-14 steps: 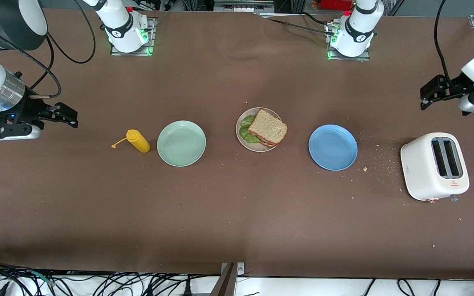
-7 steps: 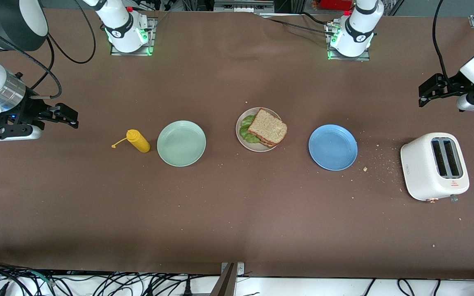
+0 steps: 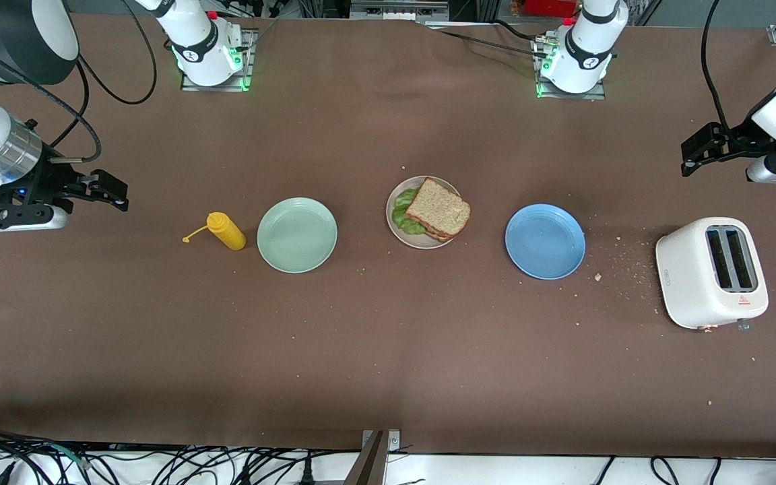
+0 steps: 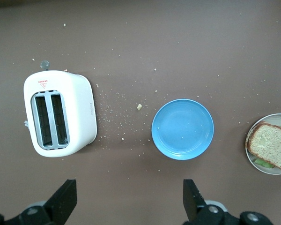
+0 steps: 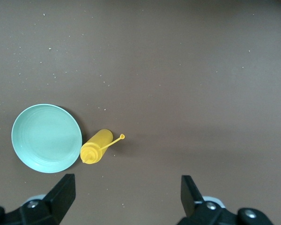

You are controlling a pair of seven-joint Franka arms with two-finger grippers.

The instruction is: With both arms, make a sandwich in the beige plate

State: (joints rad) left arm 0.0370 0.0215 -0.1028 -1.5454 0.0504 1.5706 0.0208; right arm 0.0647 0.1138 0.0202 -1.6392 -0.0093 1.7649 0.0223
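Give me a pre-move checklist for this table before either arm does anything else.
1. Sandwich on the beige plate, top slice on, lettuce showing between the slices: ok.
2. Left gripper open and holding nothing, up over the table at its own end, above the toaster: ok.
3. Right gripper open and holding nothing, up over the table at its own end, past the mustard bottle: ok.
4. Mint-green plate and blue plate holding nothing: ok.
5. Toaster slots hold no bread: ok.
6. Table tidy: not ok, crumbs lie between the blue plate and the toaster.
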